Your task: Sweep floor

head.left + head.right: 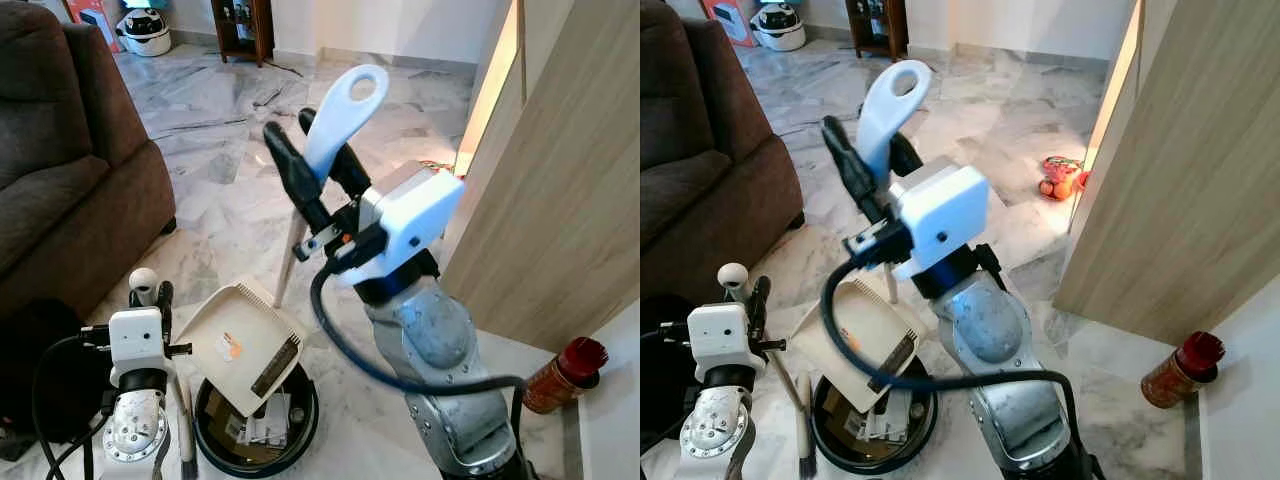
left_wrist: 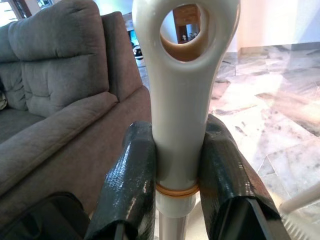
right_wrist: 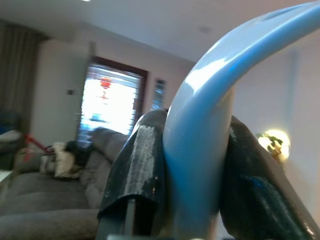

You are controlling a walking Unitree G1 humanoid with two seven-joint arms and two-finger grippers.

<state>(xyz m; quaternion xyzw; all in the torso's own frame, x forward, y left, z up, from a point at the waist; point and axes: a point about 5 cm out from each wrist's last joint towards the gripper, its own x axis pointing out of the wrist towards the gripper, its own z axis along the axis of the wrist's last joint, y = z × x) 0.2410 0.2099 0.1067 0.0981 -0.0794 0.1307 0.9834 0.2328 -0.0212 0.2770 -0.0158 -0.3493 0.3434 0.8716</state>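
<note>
Two tools are being held: the right pincer [image 1: 318, 160] is pinching the light-blue dustpan handle [image 1: 345, 112] raised over the marble floor [image 1: 220, 200], while the left pincer [image 2: 172, 170] is clamping the cream broom handle [image 2: 182, 95]. The dustpan [image 1: 245, 345] is tilting over a black bin [image 1: 300, 430], near the brown sofa [image 1: 70, 170].

the right arm [image 1: 440, 370] rose bent at the middle, its right gripper [image 1: 315, 160] raised high with both fingers clamped on a handle [image 1: 345, 115], while the left gripper [image 2: 182, 185] sat low at the left, fingers pinched on a pole [image 2: 182, 100].
</note>
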